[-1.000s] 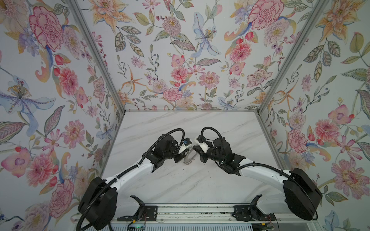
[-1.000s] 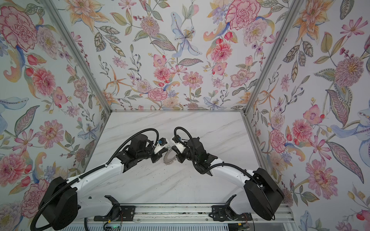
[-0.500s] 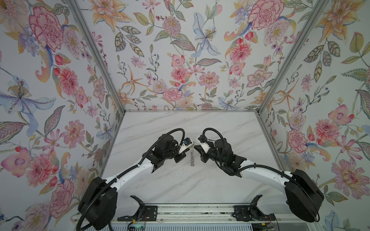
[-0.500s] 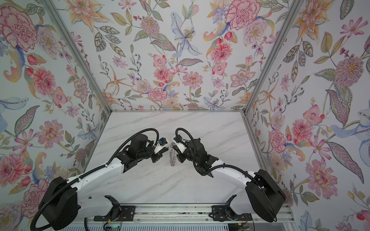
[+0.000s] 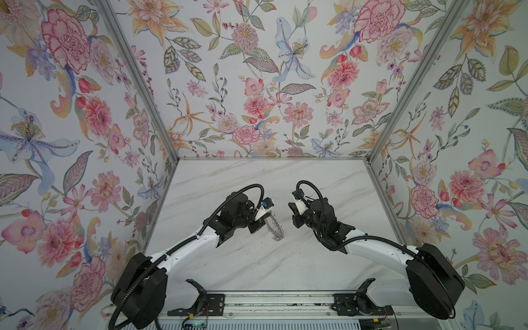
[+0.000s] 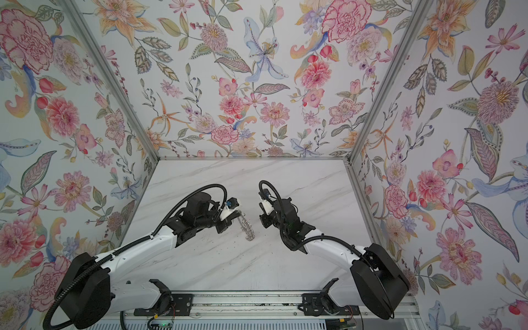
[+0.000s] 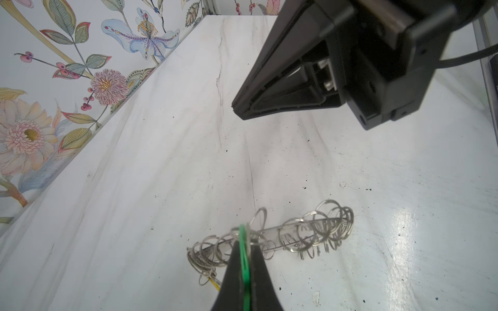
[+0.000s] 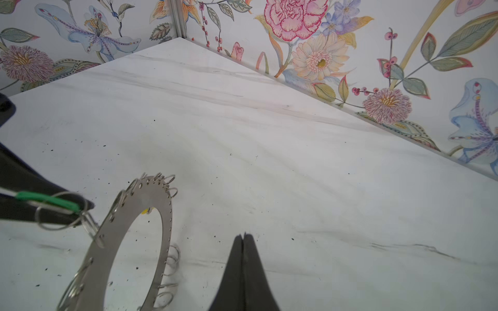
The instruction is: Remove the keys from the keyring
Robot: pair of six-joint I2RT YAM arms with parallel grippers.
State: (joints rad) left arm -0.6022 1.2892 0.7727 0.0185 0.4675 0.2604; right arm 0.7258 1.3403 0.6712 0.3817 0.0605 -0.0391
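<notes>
Keyring point(image 8: 101, 255): likely stiff, light, slippery metal disc, hanging edge-up by one loop over table point(image 8: 269, 134) | green tag point(image 7: 244, 258): clamped in left gripper point(image 7: 242, 239) | yellow tag point(image 8: 147, 210): behind disc | right gripper point(image 8: 244, 238): closed, empty, just beside; suggested hold, disc rim.

Keyring point(image 8: 147, 195) disc: flat grey metal, dull satin sheen. Wire loops point(image 7: 318, 231): thin bright metal, catching light, shinier than disc. Green tag point(image 8: 45, 199): smooth plastic, slight gloss. Jaws of left gripper point(image 7: 245, 237) and right gripper point(image 8: 244, 236): black plastic, matt. Counter point(image 8: 296, 161): white marble-look slab, smooth, glossy glare patches, dark specks all over. Walls point(image 5: 257, 85): matt floral print. Arm shells point(image 5: 185, 248): glossy white plastic.
</notes>
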